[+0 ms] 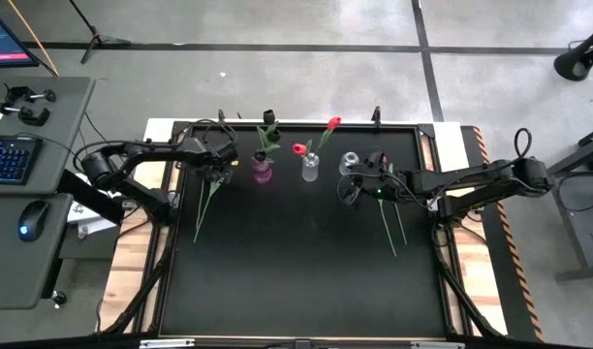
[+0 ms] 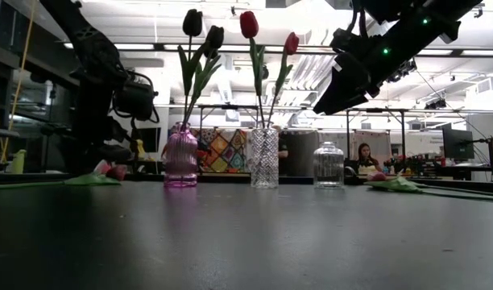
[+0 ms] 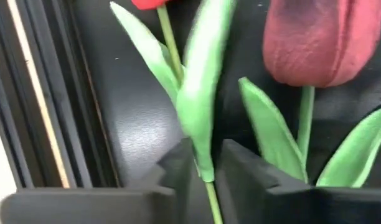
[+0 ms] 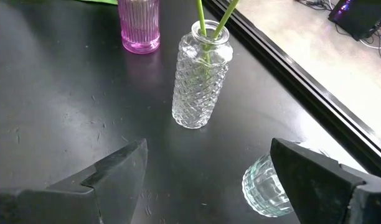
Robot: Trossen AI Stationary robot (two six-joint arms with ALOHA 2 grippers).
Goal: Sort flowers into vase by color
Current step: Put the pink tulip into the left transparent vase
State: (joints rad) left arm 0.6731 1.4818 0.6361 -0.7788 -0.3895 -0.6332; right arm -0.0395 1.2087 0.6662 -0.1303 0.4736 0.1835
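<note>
Near the table's far left, my left gripper (image 1: pixel 217 165) is low over two tulips (image 1: pixel 205 202) lying flat and is slightly open around one of them. The left wrist view shows a red head (image 3: pixel 154 2) and a pink-maroon head (image 3: pixel 315 40). A pink vase (image 1: pixel 263 173) holds two dark tulips (image 2: pixel 203 32). A cut-glass vase (image 1: pixel 310 167) holds two red tulips (image 2: pixel 248 24). A small clear vase (image 1: pixel 349 162) stands empty. My right gripper (image 1: pixel 358 186) hovers open above the table, just nearer than the empty vase (image 4: pixel 265 186). More tulips (image 1: pixel 389 225) lie by the right arm. My left gripper has a tulip's thin green stem (image 3: pixel 208 186) between its two fingers, just below the base of a leaf (image 3: pixel 202 106). The fingers (image 3: pixel 178 163) lie across the stem. The stem seems to lead to the red head. The flower lies low at the table top.
The three vases stand in a row along the table's far side. The table's raised black rim (image 1: pixel 306 126) runs just behind them. The near half of the black mat (image 1: pixel 296 281) holds no objects. A desk with keyboard and mouse (image 1: pixel 25 218) stands off the left side.
</note>
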